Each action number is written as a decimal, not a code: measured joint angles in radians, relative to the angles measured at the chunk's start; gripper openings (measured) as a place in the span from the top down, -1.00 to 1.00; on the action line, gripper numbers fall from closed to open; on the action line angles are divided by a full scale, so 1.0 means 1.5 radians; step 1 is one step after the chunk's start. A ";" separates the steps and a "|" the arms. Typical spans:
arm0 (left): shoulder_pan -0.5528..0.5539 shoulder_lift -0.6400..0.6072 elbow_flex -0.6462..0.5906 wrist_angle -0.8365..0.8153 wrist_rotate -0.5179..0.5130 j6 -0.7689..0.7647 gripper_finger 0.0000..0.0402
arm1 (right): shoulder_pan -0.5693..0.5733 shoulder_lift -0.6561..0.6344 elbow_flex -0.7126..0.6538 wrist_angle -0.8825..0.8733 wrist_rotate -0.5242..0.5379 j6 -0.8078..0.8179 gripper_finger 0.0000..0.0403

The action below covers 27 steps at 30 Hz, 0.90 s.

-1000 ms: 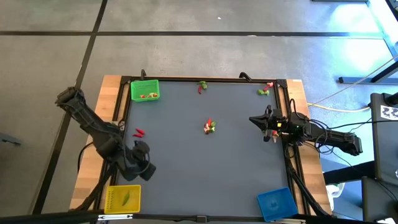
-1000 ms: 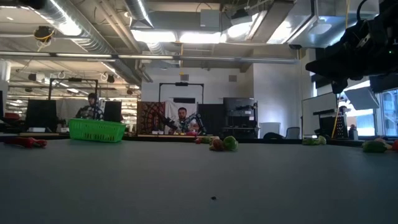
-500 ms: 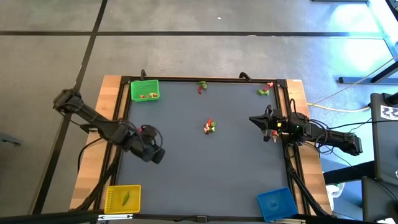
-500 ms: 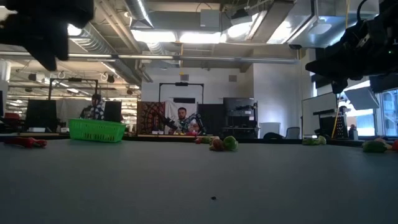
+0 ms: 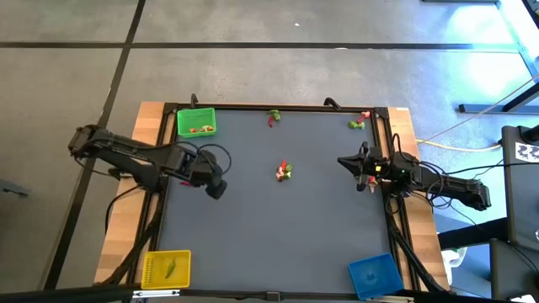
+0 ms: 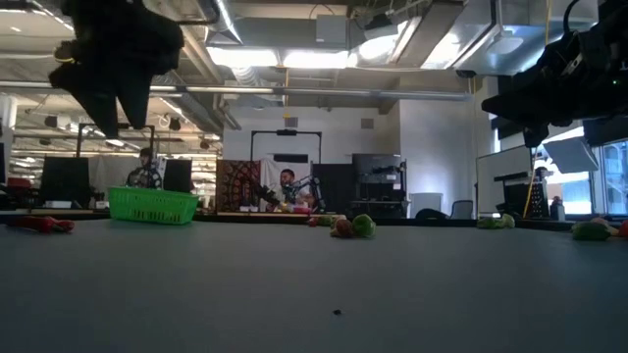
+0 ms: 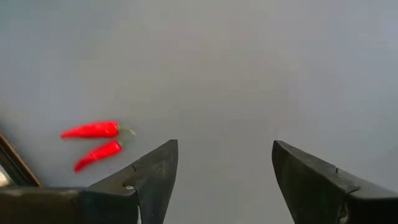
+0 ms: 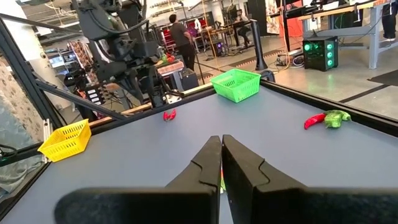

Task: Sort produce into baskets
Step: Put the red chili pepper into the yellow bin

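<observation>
Red chillies (image 7: 96, 140) sit lower left of the left-wrist frame, just beside the left gripper (image 7: 224, 165) (fingers spread, nothing held); right gripper (image 8: 221, 163) pressed together.

Beyond my table I see a big workshop. Bright ceiling lights (image 6: 294, 57) hang in the upper middle, with ducts (image 6: 118, 49) at the upper left. Desks with dark monitors (image 6: 64, 181) stand at the left. The concrete floor (image 5: 278, 76) is grey.
</observation>
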 joint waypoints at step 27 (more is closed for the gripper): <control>0.066 0.002 -0.044 -0.116 -0.046 0.471 -0.12 | 0.000 0.000 0.000 0.001 0.014 0.000 0.92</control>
